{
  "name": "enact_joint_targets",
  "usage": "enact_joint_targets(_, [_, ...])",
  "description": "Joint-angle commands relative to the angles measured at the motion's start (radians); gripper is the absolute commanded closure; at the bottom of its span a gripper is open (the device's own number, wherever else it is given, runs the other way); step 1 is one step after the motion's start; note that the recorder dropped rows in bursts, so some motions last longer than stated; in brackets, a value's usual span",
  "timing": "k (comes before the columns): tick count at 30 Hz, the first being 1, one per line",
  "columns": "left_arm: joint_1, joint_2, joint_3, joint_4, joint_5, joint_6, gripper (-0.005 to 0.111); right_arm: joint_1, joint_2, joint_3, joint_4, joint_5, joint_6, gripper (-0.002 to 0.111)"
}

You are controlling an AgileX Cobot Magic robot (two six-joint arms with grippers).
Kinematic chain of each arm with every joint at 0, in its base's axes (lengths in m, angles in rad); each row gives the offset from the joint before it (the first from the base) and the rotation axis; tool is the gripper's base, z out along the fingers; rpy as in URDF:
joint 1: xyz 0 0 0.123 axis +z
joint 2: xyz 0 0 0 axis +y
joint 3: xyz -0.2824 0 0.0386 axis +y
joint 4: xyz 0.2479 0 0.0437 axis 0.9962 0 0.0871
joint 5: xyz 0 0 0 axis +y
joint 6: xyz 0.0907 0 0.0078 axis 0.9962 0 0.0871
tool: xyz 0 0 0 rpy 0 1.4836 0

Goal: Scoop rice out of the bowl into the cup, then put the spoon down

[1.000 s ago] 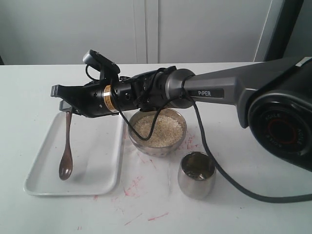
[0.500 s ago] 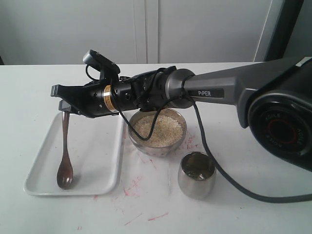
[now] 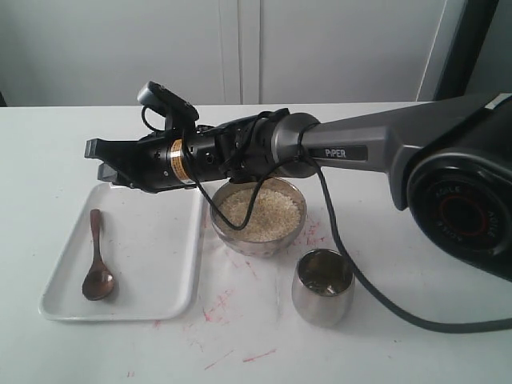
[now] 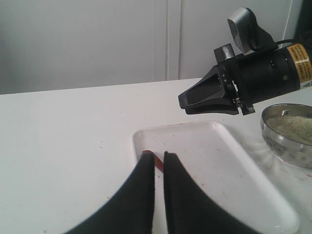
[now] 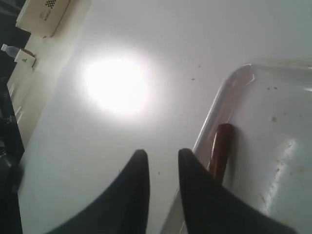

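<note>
Even, soft indoor light. In the right wrist view a blown-out glare patch sits on the table (image 5: pixel 117 83) around ten o'clock; the near claw (image 5: pixel 161 158) is blurred.

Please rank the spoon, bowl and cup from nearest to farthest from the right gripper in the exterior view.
From the right gripper:
1. Spoon, lying flat in the tray below it.
2. Bowl, beside the tray, under the arm.
3. Cup, beyond the bowl, toward the table's front.

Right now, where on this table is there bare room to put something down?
Free: the table's near edge in front of the tray and cup, and the far strip behind the arm. The tray is bare beside the spoon. Crowded: around the bowl, with cup and cable close.
</note>
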Motion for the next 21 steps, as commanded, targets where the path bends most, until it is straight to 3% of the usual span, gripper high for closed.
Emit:
enact_joint_targets(1, [0.002,0.002,-0.003,-0.004,-0.011,-0.001,0.092,0.002,-0.007,-0.009,0.001,0.006,0.002,0.086])
enact_joint_targets(5, [0.002,0.002,-0.003,-0.004,-0.011,-0.001,0.092,0.0,-0.029,-0.009,0.001,-0.005,-0.025,0.091])
enact_joint_targets(9, [0.002,0.002,-0.003,-0.004,-0.011,-0.001,0.092,0.0,-0.087,-0.009,-0.005,-0.005,-0.122,0.108])
enact_joint_targets(17, [0.002,0.002,-0.003,-0.004,-0.011,-0.001,0.092,0.0,-0.244,-0.005,-0.107,0.001,-0.195,0.108])
enact_joint_targets(21, [0.002,0.002,-0.003,-0.004,-0.011,-0.001,0.092,0.0,-0.364,0.082,-0.165,0.074,-0.195,0.108])
